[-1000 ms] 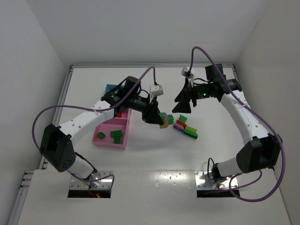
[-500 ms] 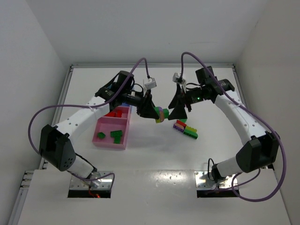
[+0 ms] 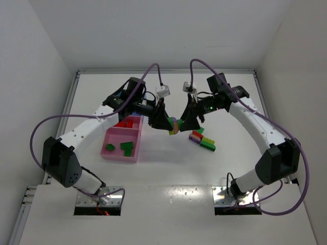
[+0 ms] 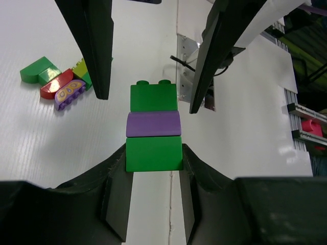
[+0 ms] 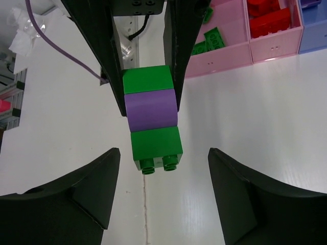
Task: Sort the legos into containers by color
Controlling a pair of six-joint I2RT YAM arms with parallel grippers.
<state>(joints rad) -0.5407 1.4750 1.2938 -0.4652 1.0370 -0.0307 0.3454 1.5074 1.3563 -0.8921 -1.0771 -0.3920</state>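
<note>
My left gripper (image 4: 154,154) is shut on the green end brick of a green-purple-green stack of legos (image 4: 154,125), held above the table (image 3: 174,125). My right gripper (image 5: 163,154) is open and faces it, its fingers (image 4: 97,46) on either side of the stack's studded green end (image 5: 156,148), with a gap on each side. More legos (image 3: 202,140) in green, red, purple and lime lie on the table just right of the grippers. The pink containers (image 3: 120,155) hold green legos (image 3: 125,147) and red legos (image 5: 265,15).
A blue compartment (image 5: 312,30) adjoins the pink ones at the far end. The left arm (image 3: 92,127) reaches over the containers. White walls close the table at the back and sides. Purple cables arch over both arms.
My right gripper has moved left until its fingers flank the held stack, and its jaws have narrowed. My left gripper has shifted slightly back and left, still holding the stack.
</note>
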